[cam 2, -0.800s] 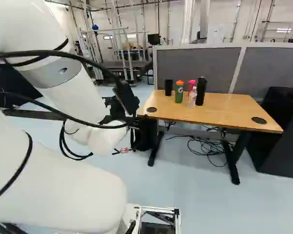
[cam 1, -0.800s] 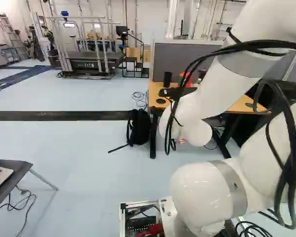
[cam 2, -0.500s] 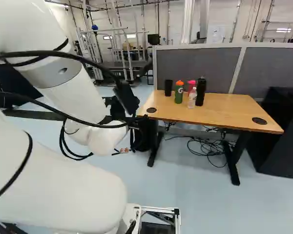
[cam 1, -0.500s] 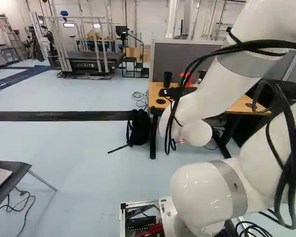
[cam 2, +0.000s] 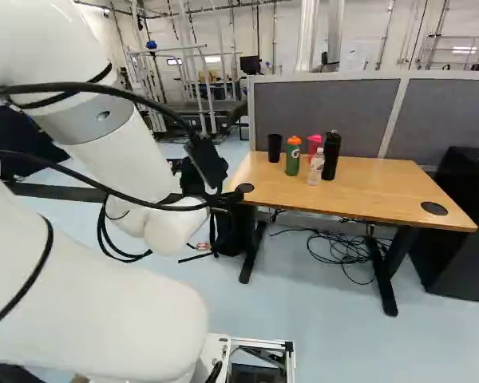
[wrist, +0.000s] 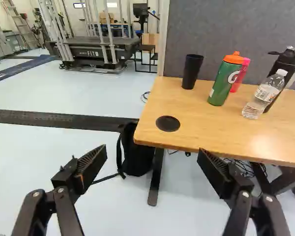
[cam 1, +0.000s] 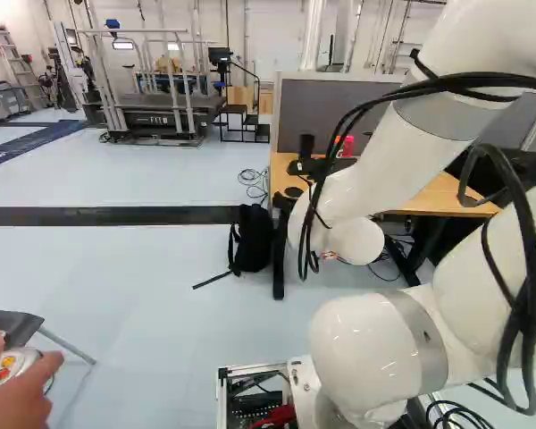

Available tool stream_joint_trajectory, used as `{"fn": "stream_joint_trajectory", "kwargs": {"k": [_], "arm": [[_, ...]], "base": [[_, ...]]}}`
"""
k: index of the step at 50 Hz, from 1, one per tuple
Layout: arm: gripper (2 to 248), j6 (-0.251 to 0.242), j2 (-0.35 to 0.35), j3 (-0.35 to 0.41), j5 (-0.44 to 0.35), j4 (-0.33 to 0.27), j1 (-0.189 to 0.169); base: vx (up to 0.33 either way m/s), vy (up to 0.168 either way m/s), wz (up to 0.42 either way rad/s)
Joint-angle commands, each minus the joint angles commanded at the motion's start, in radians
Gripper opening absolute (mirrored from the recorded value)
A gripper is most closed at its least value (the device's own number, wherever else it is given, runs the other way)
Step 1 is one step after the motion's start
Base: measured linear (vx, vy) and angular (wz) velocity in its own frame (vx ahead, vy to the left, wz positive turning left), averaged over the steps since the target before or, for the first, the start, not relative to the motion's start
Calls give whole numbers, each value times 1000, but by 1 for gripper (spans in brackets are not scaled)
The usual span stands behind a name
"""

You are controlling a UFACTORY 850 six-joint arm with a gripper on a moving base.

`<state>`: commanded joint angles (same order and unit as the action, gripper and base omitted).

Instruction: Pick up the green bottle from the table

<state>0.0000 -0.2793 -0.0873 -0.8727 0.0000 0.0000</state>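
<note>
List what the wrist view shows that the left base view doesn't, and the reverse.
Wrist view only: the clear bottle, and the green bottle in full.

Left base view only: the white arm and a person's hand holding a device.

Both: the table, black cup and backpack.

Four bottles (wrist: 225, 80), one black cup (wrist: 191, 72) — one wooden table (wrist: 211, 129), one backpack (wrist: 137, 155), one treadmill (wrist: 93, 50)
</note>
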Motion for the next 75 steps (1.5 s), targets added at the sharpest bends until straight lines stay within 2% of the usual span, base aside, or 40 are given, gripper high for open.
{"fn": "stream_joint_trajectory", "kwargs": {"k": [32,60,61,75], "arm": [[247,0,0,0,0,0,0],[247,0,0,0,0,0,0],[247,0,28,-24,0,0,-5],[247,0,102,-89,0,7,-18]], "base": [[195,-8,-1],[229,-62,3],[197,-50,5],[49,-12,6]]}}
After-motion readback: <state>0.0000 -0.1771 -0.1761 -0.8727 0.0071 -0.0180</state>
